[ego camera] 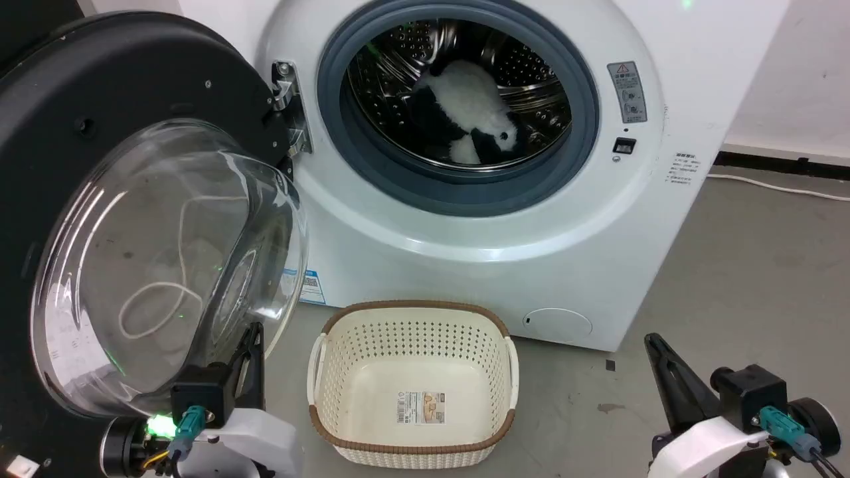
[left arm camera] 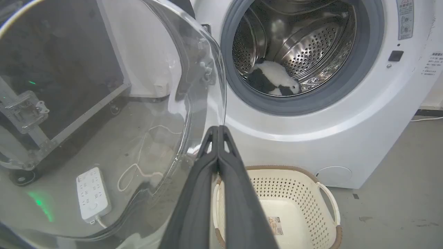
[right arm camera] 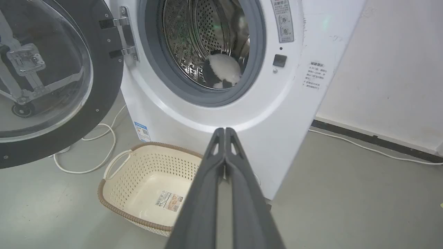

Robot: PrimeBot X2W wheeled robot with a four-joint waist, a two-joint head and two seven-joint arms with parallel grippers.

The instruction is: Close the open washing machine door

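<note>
washing machine door (ego camera: 166, 259) open at left, left gripper (ego camera: 249, 358) beside its glass

the door stands swung wide to the left of the drum opening, hinged along its right edge, with the glass bowl bulging toward the robot. the left gripper, fingers clenched together on nothing, sits low, just beside the bowl's near right edge; contact cannot be told. the right gripper (ego camera: 671, 378), clenched and empty too, sits well apart at near right. the left arm looks nearer, and the door would need pushing rightward and away.
</note>
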